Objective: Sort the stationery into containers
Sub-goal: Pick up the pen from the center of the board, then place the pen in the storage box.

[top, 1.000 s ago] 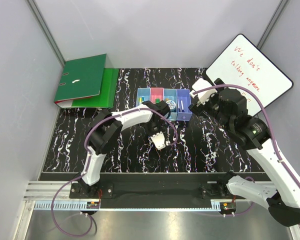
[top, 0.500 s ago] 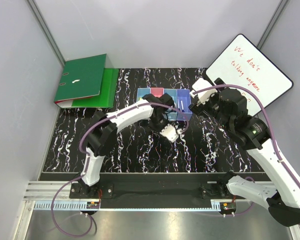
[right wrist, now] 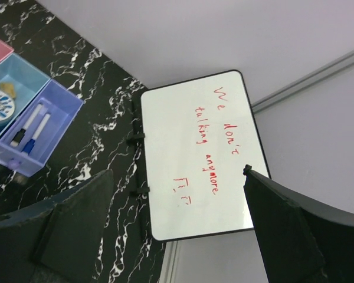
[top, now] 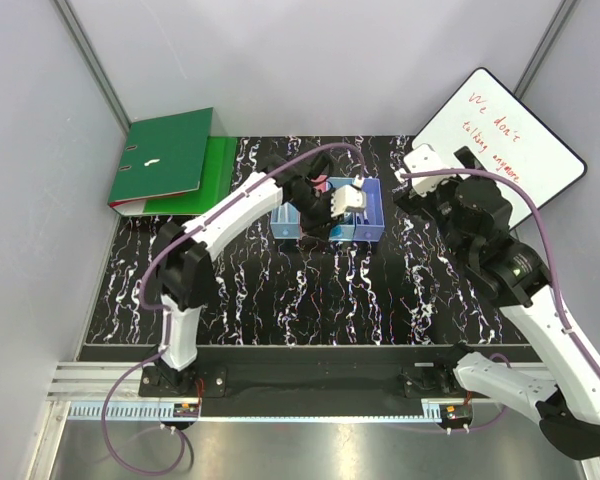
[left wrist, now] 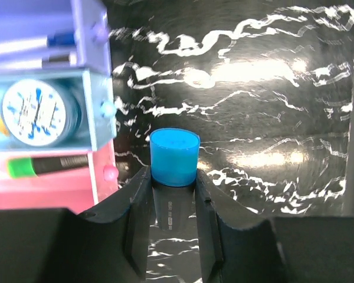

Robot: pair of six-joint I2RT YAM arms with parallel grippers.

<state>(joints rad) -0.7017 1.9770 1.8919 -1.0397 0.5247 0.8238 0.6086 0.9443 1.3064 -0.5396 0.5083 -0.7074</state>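
Starting at the left, two green binders are stacked at the far left corner of the table. The left arm is stretched out to the row of bins. The left gripper is clamped on a blue-capped marker: the dark barrel is pinched between both fingers and the cap sticks out past the tips.

From above, that gripper is seen over the right half of the row. From the wrist, the cap is seen against bare table just beside the bins' end walls. Whether the marker is over a bin or just off the edge cannot be told.

Bin contents, as seen from the left wrist:
- pink bin: one green-capped marker, lying flat
- blue bin: a tape roll lying flat, with a small yellow piece beside it
- purple bin: two white markers, side by side
- the leftmost bin is mostly hidden under the arm, and its contents cannot be seen

The right gripper is held up to the right of the row, apart from it. Its jaws are spread wide and nothing is held between them. A whiteboard with red writing is propped at the far right.
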